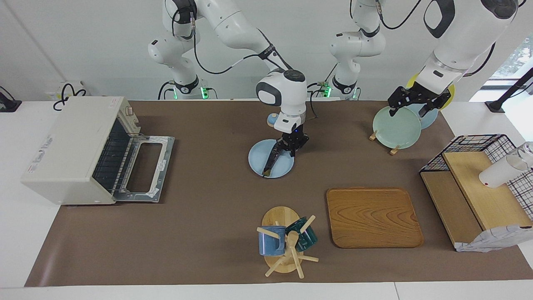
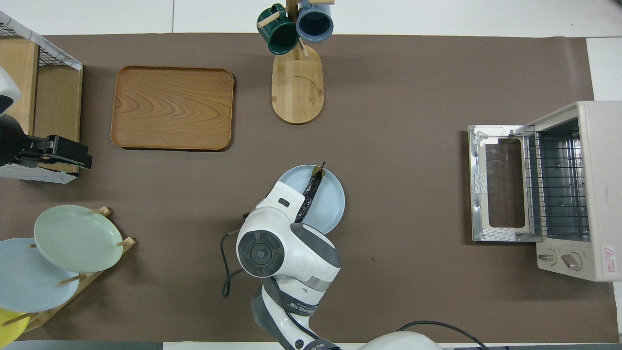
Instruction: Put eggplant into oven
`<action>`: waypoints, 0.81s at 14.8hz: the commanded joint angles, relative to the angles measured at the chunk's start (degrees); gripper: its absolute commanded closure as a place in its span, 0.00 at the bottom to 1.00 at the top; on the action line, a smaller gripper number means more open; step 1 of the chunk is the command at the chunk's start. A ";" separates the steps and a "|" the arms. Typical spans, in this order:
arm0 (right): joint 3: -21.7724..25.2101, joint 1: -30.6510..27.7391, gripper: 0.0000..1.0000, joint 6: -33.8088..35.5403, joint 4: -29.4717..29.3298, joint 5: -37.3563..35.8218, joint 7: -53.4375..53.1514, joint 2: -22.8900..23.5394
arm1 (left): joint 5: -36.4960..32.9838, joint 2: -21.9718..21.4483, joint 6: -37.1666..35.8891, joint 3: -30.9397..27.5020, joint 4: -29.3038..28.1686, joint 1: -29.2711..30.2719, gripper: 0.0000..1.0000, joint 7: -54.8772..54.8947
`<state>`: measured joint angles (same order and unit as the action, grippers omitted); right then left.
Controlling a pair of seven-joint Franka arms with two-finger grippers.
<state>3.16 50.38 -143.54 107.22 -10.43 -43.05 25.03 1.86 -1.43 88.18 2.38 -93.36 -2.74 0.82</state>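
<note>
The eggplant (image 1: pixel 270 163) is long, dark and glossy. It lies on a light blue plate (image 1: pixel 258 160) in the middle of the table, with its stem tip pointing away from the robots. It also shows in the overhead view (image 2: pixel 311 189), on the same plate (image 2: pixel 330 204). My right gripper (image 1: pixel 286 152) is down at the eggplant's end nearer to the robots, and the arm hides that end from above. The cream-white oven (image 1: pixel 70 150) stands at the right arm's end of the table, with its door (image 1: pixel 145 168) dropped open and its wire rack (image 2: pixel 554 187) showing. My left gripper (image 1: pixel 410 109) waits, open and empty, high over the table between the plate rack and the basket.
A wooden tray (image 1: pixel 372 216) and a mug tree with two mugs (image 1: pixel 285 241) stand farther from the robots than the plate. A rack of plates (image 1: pixel 397 127) is near the left arm's base. A black wire basket with wooden boards (image 1: pixel 479 183) stands at the left arm's end.
</note>
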 commanded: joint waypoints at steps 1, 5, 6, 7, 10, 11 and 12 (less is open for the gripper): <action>-0.44 -0.37 1.00 -1.92 3.52 -1.26 3.40 -1.13 | -1.25 -1.21 0.42 -0.19 -1.65 -0.34 0.00 0.32; -0.26 -0.28 1.00 12.27 -1.64 -8.70 6.48 -2.18 | -1.25 -0.68 -0.02 -0.89 -1.56 -1.48 0.00 0.32; -0.26 -0.54 1.00 15.97 -2.88 -10.13 6.57 -2.62 | -1.25 -0.86 -0.02 -0.89 -1.39 -1.48 0.00 0.32; -0.09 -1.24 1.00 18.01 -2.98 -10.32 6.75 -4.27 | -1.25 -1.29 -0.02 -0.80 -1.30 -1.39 0.00 0.32; -0.09 -8.17 1.00 24.34 -2.37 -10.23 7.71 -9.29 | -1.25 -1.91 -0.02 -0.71 -1.30 -0.95 0.00 0.06; 0.00 -10.11 1.00 25.84 -1.67 -10.23 7.71 -10.61 | -1.25 -1.91 -0.02 -0.63 -1.30 -0.60 0.00 0.15; 0.00 -12.48 1.00 27.51 -0.53 -10.23 7.71 -12.18 | -1.25 -1.91 0.07 -0.71 -1.30 -0.51 0.00 0.06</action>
<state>3.74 41.98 -118.10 103.76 -19.64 -36.01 16.50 1.81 -2.25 88.11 2.12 -93.98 -3.02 0.82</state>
